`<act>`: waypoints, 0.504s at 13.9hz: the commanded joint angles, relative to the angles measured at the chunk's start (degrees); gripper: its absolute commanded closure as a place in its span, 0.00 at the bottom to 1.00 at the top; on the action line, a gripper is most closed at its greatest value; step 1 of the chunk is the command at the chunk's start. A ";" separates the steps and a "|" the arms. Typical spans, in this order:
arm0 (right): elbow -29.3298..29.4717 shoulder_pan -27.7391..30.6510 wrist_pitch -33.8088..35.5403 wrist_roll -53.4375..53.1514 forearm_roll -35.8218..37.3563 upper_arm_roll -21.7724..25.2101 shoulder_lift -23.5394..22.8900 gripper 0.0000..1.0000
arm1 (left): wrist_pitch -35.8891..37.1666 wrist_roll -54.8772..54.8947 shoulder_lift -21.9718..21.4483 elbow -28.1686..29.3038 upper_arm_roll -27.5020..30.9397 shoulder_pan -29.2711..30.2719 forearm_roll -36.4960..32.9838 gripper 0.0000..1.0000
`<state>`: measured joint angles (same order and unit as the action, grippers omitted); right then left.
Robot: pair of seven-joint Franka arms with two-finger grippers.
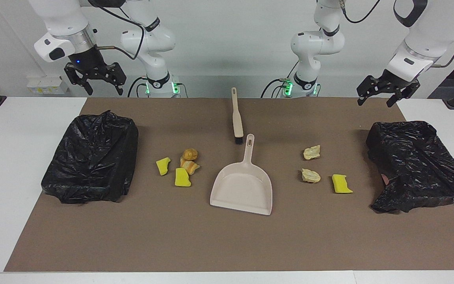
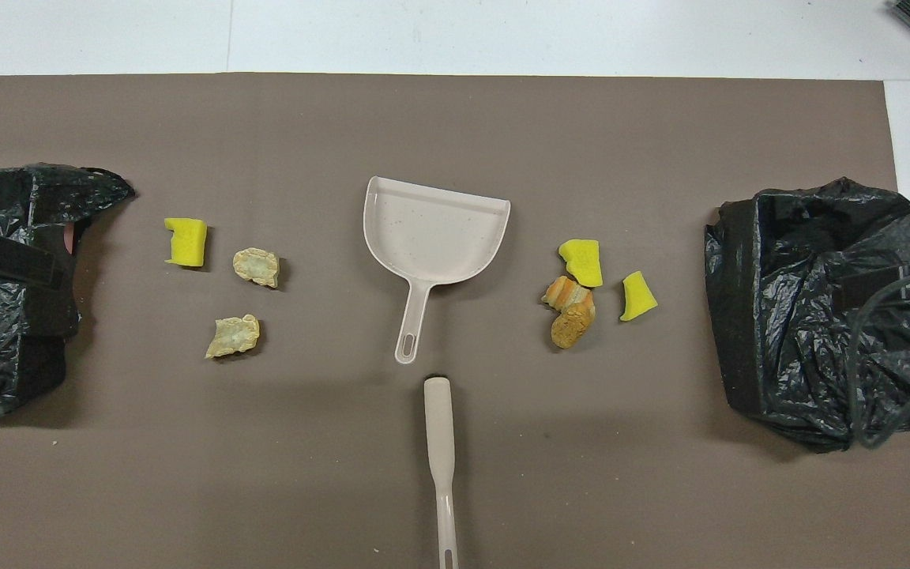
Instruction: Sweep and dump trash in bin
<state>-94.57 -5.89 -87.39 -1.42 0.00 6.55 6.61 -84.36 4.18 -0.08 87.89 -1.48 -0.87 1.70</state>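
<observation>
1. Worktop (image 1: pixel 227 244) covered by a brown mat; dustpan (image 1: pixel 242 189) lies flat at mid-mat, open mouth facing away from the robots, handle pointing toward them.
2. Brush (image 1: pixel 237 118) lies flat just nearer the robots than the dustpan handle, bristle end close to the handle tip, not clearly touching it.
3. Trash, group one, toward the right arm's end of the dustpan: two yellow sponge chunks (image 1: pixel 182 177) and two tan-orange bread lumps (image 1: pixel 190 161), bunched together. The lumps touch each other; one sponge chunk sits just beside them, the other a little apart.
4. Trash, group two, toward the left arm's end: two pale bread lumps (image 1: pixel 311 175), one nearer the robots than the other, and one yellow sponge chunk (image 1: pixel 341 184) beside the farther lump, apart from it.
5. Two bins lined with black bags: one (image 1: pixel 91 157) at the right arm's end, one (image 1: pixel 416 165) at the left arm's end. All trash lies on the mat, none in the dustpan.
6. Left tool (image 1: pixel 386 96) hangs in the air over the mat edge near its bin, fingers spread, grasping nothing.
7. Right tool (image 1: pixel 95 81) hangs above its end of the worktop, fingers spread, released, nothing in it.
</observation>
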 commanded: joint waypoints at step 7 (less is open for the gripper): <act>0.87 0.44 0.21 2.03 -1.32 0.13 -0.55 0.00 | 0.96 0.48 -1.32 0.79 -0.10 -0.80 -0.38 0.00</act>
<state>-94.57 -5.89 -87.39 -1.42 0.00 6.55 6.61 -83.78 4.18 -0.28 87.89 -1.80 -1.15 1.70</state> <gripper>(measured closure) 0.000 0.000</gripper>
